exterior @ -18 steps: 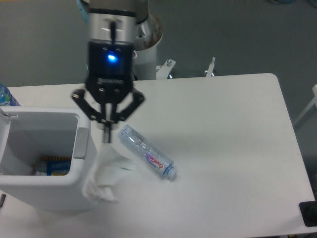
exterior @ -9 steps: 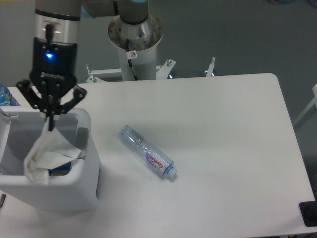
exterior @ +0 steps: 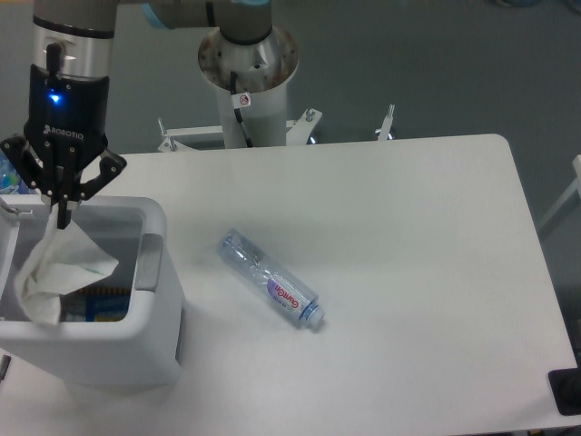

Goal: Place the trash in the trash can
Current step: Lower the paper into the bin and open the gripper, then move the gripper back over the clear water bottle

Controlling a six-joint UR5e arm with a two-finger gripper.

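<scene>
My gripper (exterior: 62,216) is shut on the top of a crumpled white paper scrap (exterior: 56,272), which hangs down over the opening of the white trash can (exterior: 150,322) at the table's left edge. The scrap's lower part reaches inside the can's rim. A clear crushed plastic bottle (exterior: 270,279) with a pink-and-white label and blue cap lies on its side on the white table (exterior: 408,272), well to the right of the can and apart from the gripper.
Inside the can a blue and orange item (exterior: 104,304) shows at the bottom. The robot's white base post (exterior: 247,73) stands behind the table's far edge. A blue-topped object (exterior: 7,177) peeks in at the far left.
The gripper has carried the hanging paper scrap left, from beside the can's right wall to above its opening. The bottle has not moved.
</scene>
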